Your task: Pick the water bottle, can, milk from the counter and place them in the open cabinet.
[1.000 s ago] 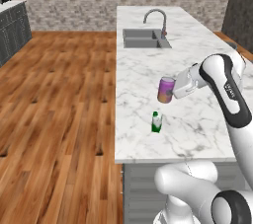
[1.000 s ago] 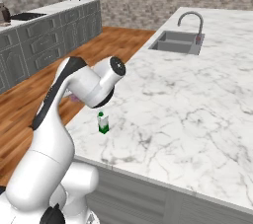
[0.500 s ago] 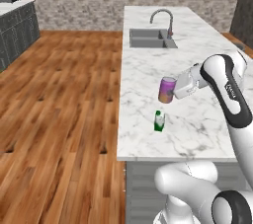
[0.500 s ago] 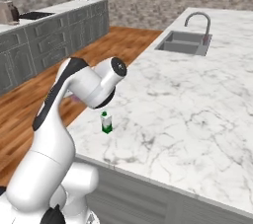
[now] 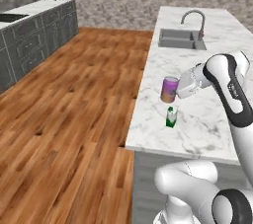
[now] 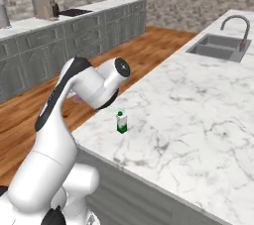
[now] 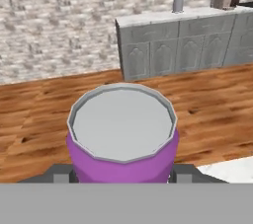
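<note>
Clamping the can [image 5: 169, 89] at the hand, the gripper [image 7: 121, 173] has a dark finger on either side of the purple body, pinching it just below the silvery top. In the hand view that top sits dead centre, but the can's long axis runs across the fingers, roughly upright. From the left base view the can rides tilted, clear above the counter [image 5: 207, 119], out near the slab's floor-side edge. Just below it the milk [image 5: 171, 117] stands upright on the marble, close to that same edge, and the right base view has it just beside the arm. Across the wood floor runs a row of low grey cabinets [image 7: 178, 45]. Which way the open cabinet lies from the hand, I can't tell.
</note>
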